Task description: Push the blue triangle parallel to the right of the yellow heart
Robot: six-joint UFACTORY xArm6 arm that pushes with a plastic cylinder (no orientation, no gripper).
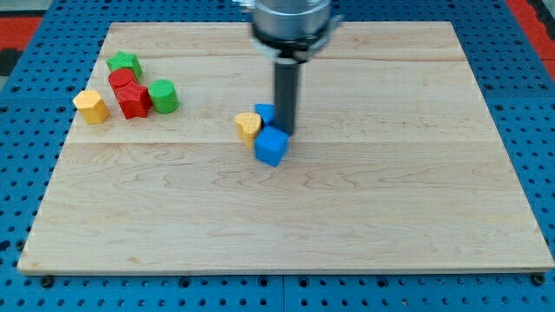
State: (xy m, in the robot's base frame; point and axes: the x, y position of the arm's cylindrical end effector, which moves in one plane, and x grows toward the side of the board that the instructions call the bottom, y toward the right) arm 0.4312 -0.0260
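Here my tip [285,132] touches the blue triangle [265,114].

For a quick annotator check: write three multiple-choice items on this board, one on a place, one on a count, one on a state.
1. Where does my tip stand?
A. Among the centre blocks
B. In the left cluster
C. At the view's bottom edge

2. How many yellow blocks show?
A. One
B. Two
C. Three

3. The blue cube and the yellow heart are:
A. Stacked
B. Far apart
C. Close together

Key: 1 A, the rod ends beside the blue triangle. 2 B, the heart plus a yellow block at the view's left. 3 C, they sit side by side, contact unclear.
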